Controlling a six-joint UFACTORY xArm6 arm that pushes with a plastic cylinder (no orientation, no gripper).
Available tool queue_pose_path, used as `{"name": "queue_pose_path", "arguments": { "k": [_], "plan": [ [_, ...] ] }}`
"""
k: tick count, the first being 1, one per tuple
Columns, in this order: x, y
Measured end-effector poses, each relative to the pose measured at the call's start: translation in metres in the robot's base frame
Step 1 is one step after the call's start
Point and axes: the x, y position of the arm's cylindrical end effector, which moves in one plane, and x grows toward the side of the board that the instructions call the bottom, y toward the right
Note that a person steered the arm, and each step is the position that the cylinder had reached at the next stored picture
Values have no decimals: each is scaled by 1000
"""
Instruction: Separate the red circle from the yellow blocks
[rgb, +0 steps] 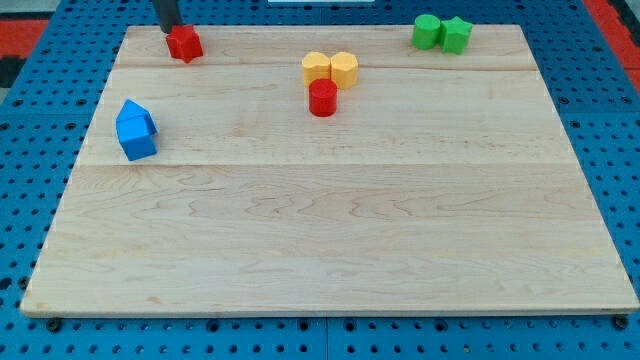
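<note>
Starting at the view's left, two blue blocks (136, 129) are sitting touching each other on the wooden board (330, 250), well apart from everything else. Above and to their right, near the board's top edge, the dark rod is coming down into the frame, and the arm's tip (170, 30) is resting just beside a red block (185, 43) of irregular shape, apparently touching its upper left side. The arm carries no jaws at all, so nothing is being gripped; the rod is only able to push.

Moving toward the middle, the red circle (322, 98) is standing directly below the two yellow blocks (330, 69), touching or very nearly touching them. The yellow pair is sitting side by side, pressed together. At the view's upper right, two green blocks (442, 33) are sitting together near the board's corner, far from the action.

Judging from this layout, the task is looking not yet begun: the red circle is huddling against the yellow blocks, and the tip is standing well apart from it, next to the wrong red piece. What is remaining is to bring the tip between the circle and the yellow pair and push the circle clear, probably toward the view's bottom, where the board is lying bare.
</note>
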Motion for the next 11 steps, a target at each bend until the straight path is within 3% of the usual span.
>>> {"name": "queue_pose_path", "arguments": {
  "k": [1, 3, 8, 10, 11],
  "plan": [
    [2, -10],
    [105, 33],
    [132, 237],
    [180, 307],
    [180, 336]
  ]
}}
